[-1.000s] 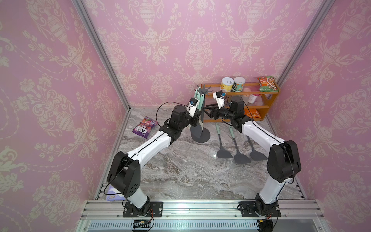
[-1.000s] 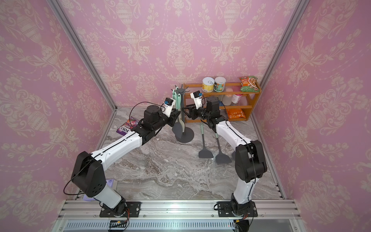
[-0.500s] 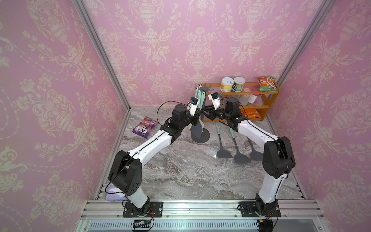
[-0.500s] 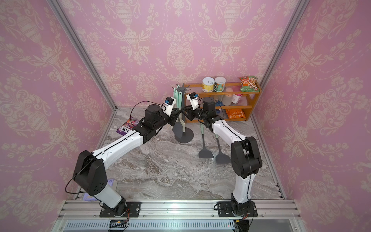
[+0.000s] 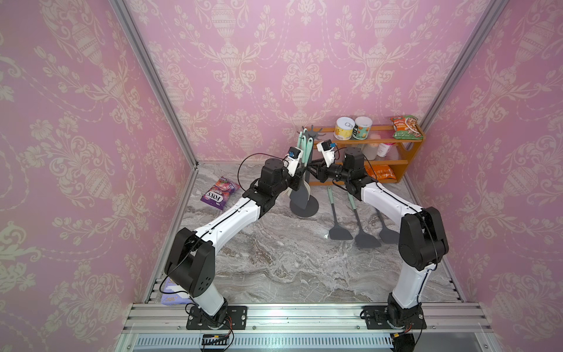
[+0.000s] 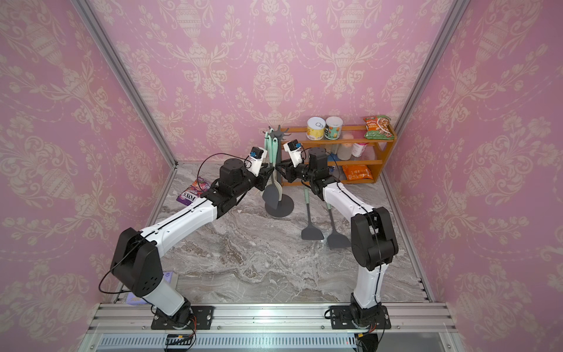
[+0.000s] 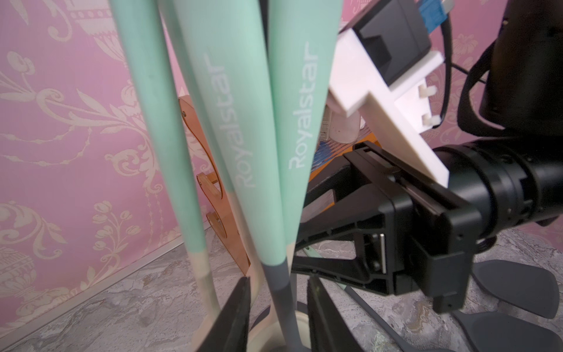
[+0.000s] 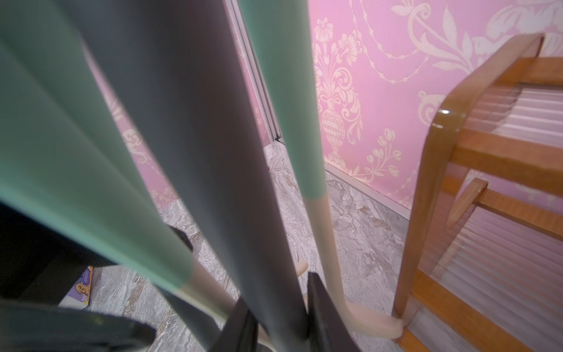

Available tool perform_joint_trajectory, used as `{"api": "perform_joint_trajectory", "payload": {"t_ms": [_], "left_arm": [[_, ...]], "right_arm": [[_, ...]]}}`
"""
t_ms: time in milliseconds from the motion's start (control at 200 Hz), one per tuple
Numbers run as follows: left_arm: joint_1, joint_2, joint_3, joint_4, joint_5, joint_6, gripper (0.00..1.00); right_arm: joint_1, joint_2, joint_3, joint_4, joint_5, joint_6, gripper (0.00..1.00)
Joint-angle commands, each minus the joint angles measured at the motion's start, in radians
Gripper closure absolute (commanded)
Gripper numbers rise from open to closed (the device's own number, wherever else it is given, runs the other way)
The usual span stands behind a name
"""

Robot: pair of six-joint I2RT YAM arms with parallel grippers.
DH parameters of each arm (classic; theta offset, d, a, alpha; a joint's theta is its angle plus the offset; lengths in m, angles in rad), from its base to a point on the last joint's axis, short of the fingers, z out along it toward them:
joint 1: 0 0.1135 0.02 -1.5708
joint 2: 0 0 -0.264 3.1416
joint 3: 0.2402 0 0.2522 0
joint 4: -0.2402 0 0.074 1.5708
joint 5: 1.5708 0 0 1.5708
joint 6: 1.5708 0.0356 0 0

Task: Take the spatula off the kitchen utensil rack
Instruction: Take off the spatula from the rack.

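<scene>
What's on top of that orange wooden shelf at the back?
A yellow tin and another tin stand on the shelf's top, a red-orange and green snack packet at one end. Below: pale bottles and an orange packet; the right arm covers the rest.

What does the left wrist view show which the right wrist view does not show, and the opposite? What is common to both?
Only the left wrist view: the word Royalstar on two mint handles, the right gripper seen from outside, grey spatula heads lying on the marble table, and the left gripper straddling a grey neck.
Only the right wrist view: the right gripper's fingers against the dark pole of the kitchen utensil rack, and a lilac packet.
Both: mint handles, the orange shelf, pink wallpaper, the marble table.
</scene>
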Motion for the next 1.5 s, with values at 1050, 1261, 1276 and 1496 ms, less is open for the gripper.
{"api": "perform_joint_trajectory", "payload": {"t_ms": [1050,1261,1276,1496], "left_arm": [[0.047,-0.110,-0.077,0.118,0.046,0.040,1.00],[0.046,-0.176,-0.102,0.122,0.039,0.051,1.00],[0.046,-0.178,-0.102,0.122,0.041,0.051,1.00],[0.046,-0.205,-0.096,0.114,0.047,0.041,1.00]], "right_arm": [[0.026,-0.037,-0.050,-0.052,-0.026,-0.012,1.00],[0.020,-0.038,-0.050,-0.063,-0.018,-0.016,1.00],[0.020,-0.040,-0.050,-0.065,-0.018,-0.016,1.00],[0.023,-0.048,-0.052,-0.080,0.013,-0.023,1.00]]}}
